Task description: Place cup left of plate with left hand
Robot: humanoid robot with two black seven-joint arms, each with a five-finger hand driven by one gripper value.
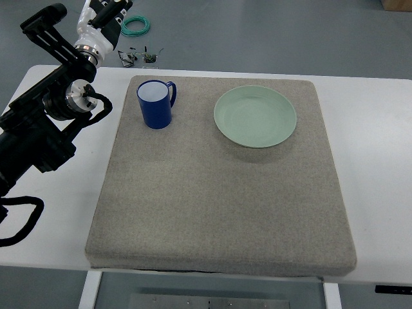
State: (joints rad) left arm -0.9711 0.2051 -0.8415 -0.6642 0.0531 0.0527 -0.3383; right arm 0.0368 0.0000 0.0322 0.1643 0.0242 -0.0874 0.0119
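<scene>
Big grey mat [219,212] lying flat on a white table [380,161], covering most of the top. Grey floor [270,35] behind the table. Green ring of wire [136,26] on that floor, far back. Small dark bits [143,56] just past the table's back edge, too small to make out.

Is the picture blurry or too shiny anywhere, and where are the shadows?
Top view: sharp and evenly lit, no strong glare; the blue cup and green plate cast only soft, faint shadows on the grey mat; the left hand is cut off at the top edge.
</scene>
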